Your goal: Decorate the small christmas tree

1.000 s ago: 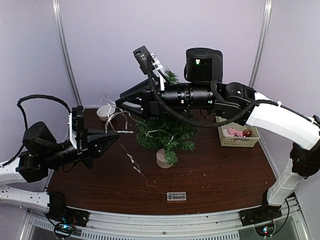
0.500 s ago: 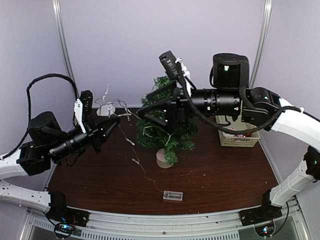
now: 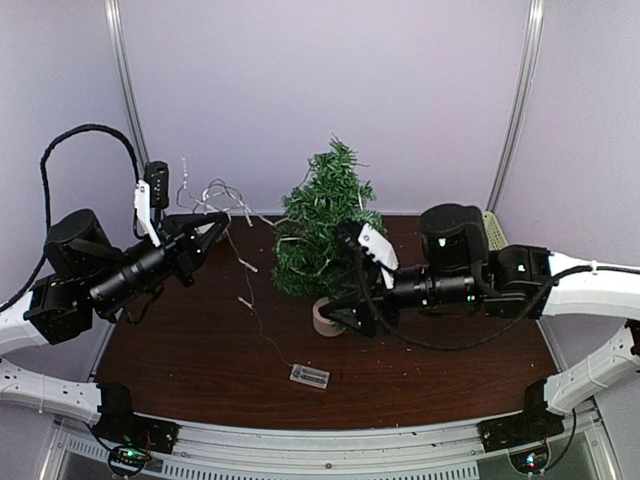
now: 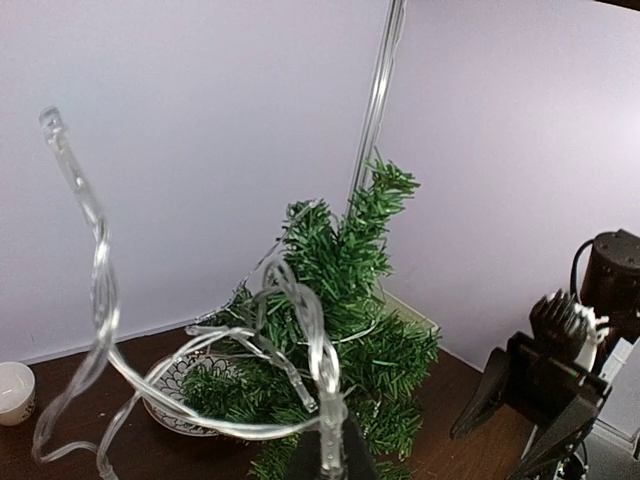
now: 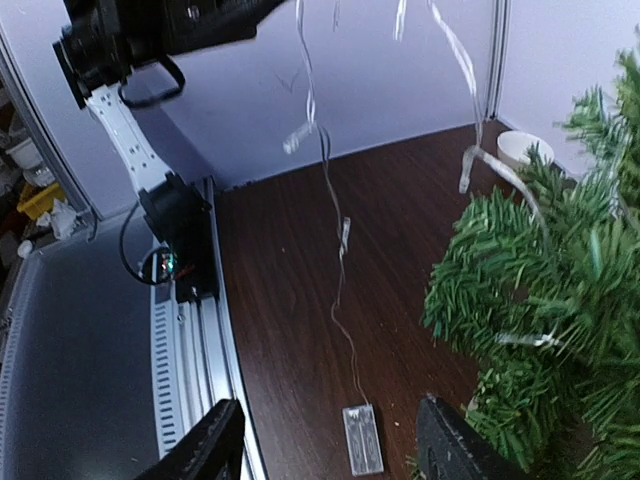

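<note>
The small christmas tree stands upright mid-table on its pale base, with a strand of clear light string across its branches. My left gripper hovers left of the tree, shut on the light string. Loops rise above the gripper, and the wire trails down to a clear battery box on the table. My right gripper is well above the table beside the tree, open and holding nothing. In the right wrist view its fingers straddle the battery box, with the tree at the right.
A patterned plate lies behind the tree, and a white cup stands at the far left of the table. A beige basket peeks out behind the right arm. The table's metal front rail runs near the battery box.
The right arm came down from the tree's top and opened, free of the string. The left gripper lifted the string higher, and the battery box slid left.
</note>
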